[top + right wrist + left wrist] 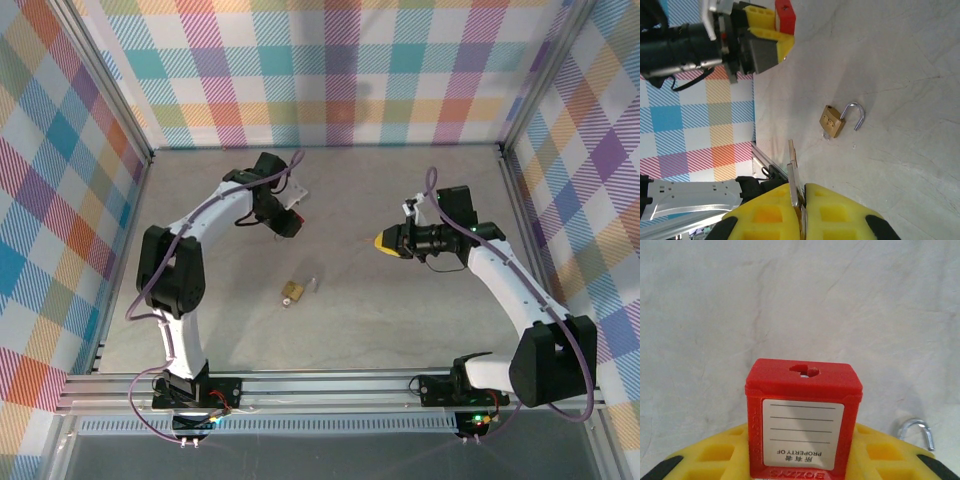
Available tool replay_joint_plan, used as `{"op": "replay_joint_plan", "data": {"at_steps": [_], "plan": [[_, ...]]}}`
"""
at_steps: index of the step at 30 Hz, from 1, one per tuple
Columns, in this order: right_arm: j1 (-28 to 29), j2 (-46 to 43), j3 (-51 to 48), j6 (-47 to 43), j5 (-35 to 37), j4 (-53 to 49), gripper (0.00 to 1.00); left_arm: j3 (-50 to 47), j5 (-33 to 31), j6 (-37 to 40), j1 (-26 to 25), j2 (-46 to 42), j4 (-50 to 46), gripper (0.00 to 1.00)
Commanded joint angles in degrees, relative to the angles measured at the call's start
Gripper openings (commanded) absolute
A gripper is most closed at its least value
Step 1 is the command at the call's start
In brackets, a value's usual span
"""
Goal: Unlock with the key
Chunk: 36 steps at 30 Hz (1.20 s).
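Right wrist view, my right gripper [801, 194] clamped on the key [793, 172], brass padlock [831, 121] lying open-shackled on the table [900, 75], my left gripper [288, 222] clenching a red padlock [802, 415], keyhole up.

Smooth red plastic lock [802, 415], brass padlock [831, 120] with shiny metal shackle [861, 114], matt tabletop [790, 300]

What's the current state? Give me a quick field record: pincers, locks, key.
left pincer: gripping the red padlock, keyhole end pointing away from the wrist
right pincer: shut on the key, blade sticking out past the fingertips
brass padlock: lying on the table between the arms, shackle open, nothing touching it
key vs red padlock: apart, not inserted
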Motion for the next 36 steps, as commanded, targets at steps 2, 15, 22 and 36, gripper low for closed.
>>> {"op": "replay_joint_plan", "data": {"at_steps": [2,15,22,36], "plan": [[-1.39,-0.37,2.42,-4.07,-0.90,-3.71,0.00,-3.35,1.60,2.47,-3.58,-7.00,2.57,0.33],[-1.86,-1.74,9.82,-13.90,-5.20,-12.58,0.00,-7.84,-1.55,8.56,-16.75,-20.61,4.62,0.27],[-1.88,-2.82,11.77,-15.49,-7.06,-14.61,0.00,-9.71,-3.09,9.25,-20.94,-24.03,5.66,0.25],[-1.97,-4.16,14.01,-20.47,-9.44,-21.42,0.00,-15.62,-8.58,15.41,-28.92,-30.26,10.57,0.21]]}}
